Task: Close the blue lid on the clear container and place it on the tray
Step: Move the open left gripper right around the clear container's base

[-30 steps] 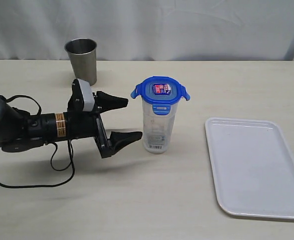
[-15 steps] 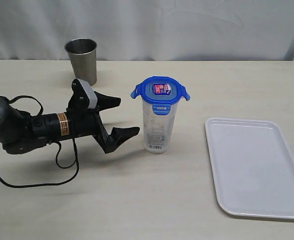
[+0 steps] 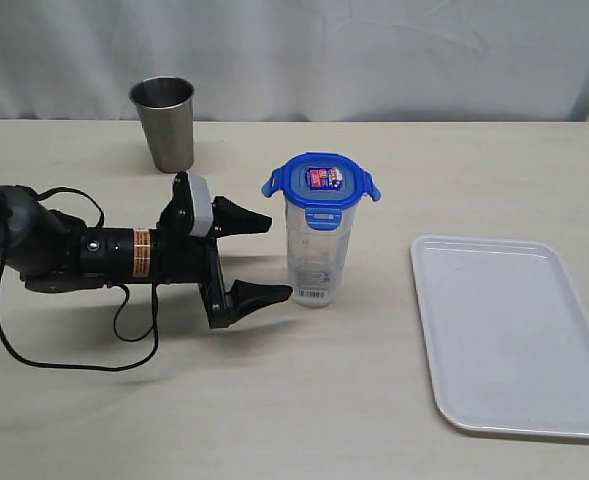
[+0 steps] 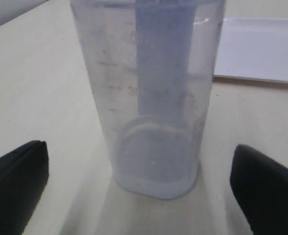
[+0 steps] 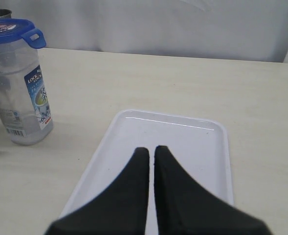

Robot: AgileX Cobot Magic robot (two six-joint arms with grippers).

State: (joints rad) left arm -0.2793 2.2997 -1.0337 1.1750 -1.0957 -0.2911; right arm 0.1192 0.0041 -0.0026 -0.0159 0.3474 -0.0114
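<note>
While the tray (image 3: 514, 335) is lying flat on the near right part of the table (image 3: 304, 420), its long side is running front to back. The right gripper (image 5: 151, 149) is hanging just short of the tray's near end, fingers pressed together, gripping nothing.

Further in, on the left, the left gripper (image 3: 279, 257) is lying low and level, pointing right at the container (image 3: 319, 255). Its jaws are standing wide apart and holding nothing. The fingertips are sitting just short of the container's lower wall, and the left wrist view is showing a gap on each side.

The container is standing upright at mid-table, long axis vertical, base on the table, well apart from the tray and to its left. The lid (image 3: 322, 182) is sitting on its mouth, sticker side up, with two side flaps sticking outward and the front flap hanging down. Whether it is snapped fast, cannot tell.

The steel cup (image 3: 163, 122) is standing upright at far left, before the white curtain (image 3: 374, 50).
</note>
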